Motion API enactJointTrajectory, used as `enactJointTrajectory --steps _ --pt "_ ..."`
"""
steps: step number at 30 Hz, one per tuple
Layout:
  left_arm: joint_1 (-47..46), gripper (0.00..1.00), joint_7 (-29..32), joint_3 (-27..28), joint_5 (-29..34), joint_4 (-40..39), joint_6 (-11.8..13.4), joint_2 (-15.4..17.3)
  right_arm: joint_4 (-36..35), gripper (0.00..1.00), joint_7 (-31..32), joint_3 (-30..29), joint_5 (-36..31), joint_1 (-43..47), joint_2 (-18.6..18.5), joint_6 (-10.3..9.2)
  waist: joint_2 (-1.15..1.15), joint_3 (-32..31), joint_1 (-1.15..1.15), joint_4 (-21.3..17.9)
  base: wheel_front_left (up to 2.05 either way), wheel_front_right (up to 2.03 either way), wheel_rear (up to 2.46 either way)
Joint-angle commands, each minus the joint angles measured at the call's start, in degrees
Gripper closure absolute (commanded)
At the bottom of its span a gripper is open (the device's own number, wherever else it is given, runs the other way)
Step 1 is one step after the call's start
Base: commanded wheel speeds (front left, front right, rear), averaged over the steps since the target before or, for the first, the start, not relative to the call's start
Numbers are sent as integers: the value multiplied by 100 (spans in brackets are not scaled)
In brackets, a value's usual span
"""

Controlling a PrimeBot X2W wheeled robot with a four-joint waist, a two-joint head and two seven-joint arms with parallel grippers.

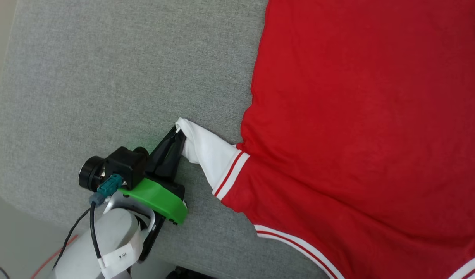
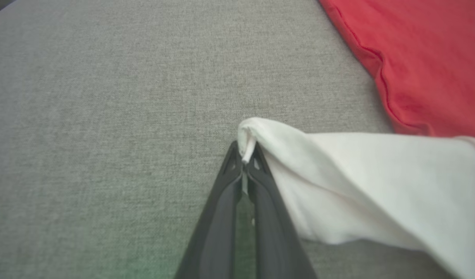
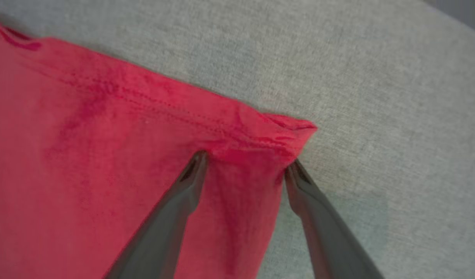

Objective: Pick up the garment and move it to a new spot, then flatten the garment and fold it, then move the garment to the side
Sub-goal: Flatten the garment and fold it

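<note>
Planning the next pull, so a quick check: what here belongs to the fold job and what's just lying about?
Job:
garment, red, spread on the grey surface
its white sleeve, pinched in the left gripper
right gripper, open at a red hem corner

Lying about:
black cable and red wire, beyond the surface's edge

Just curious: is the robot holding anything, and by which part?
Its left hand pinches the garment by the tip of its white sleeve; the right hand is open, holding nothing.
</note>
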Motion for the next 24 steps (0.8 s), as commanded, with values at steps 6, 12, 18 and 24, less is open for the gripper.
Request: enactJointTrajectory --steps 6,12,18,24 --pt "-23 100 17 244 224 266 -173 -115 252 100 -36 133 76 631 1 -3 0 84 -1 103 0 0 0" --pt "121 100 17 433 337 440 -292 -138 205 100 -600 -79 143 452 55 -3 0 -243 -1 -92 0 0 0" --pt "432 100 17 573 366 628 -336 -115 169 100 -1267 28 412 529 -67 -3 0 -888 -1 -404 0 0 0" --pt "825 100 17 665 334 695 -254 -53 -384 100 -1757 374 1131 1295 -629 -3 0 -1523 -1 -746 0 0 0"
